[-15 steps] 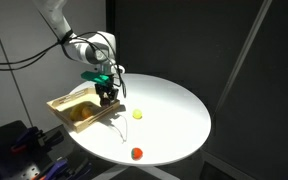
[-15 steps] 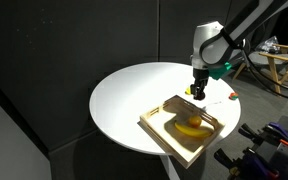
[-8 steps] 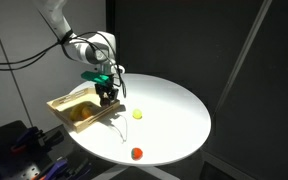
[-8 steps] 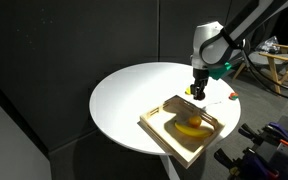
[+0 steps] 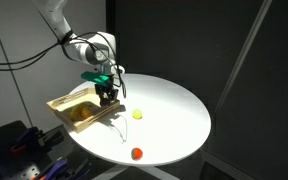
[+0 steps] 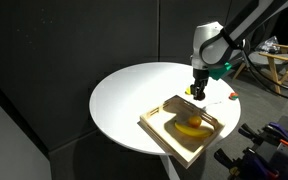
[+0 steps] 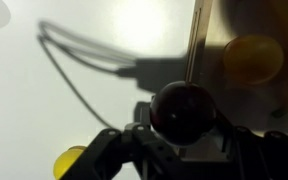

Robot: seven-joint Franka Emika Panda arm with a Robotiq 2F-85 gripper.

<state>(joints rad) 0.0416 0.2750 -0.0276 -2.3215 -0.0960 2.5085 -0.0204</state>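
My gripper hangs over the edge of a wooden tray on a round white table; it also shows in the second exterior view. In the wrist view it is shut on a dark round fruit, held between the fingers above the tray's edge. A yellow fruit lies inside the tray, and shows in the wrist view.
A small yellow object lies on the table beside the tray, seen at the wrist view's bottom. A small red object sits near the table's front edge. Dark curtains surround the table.
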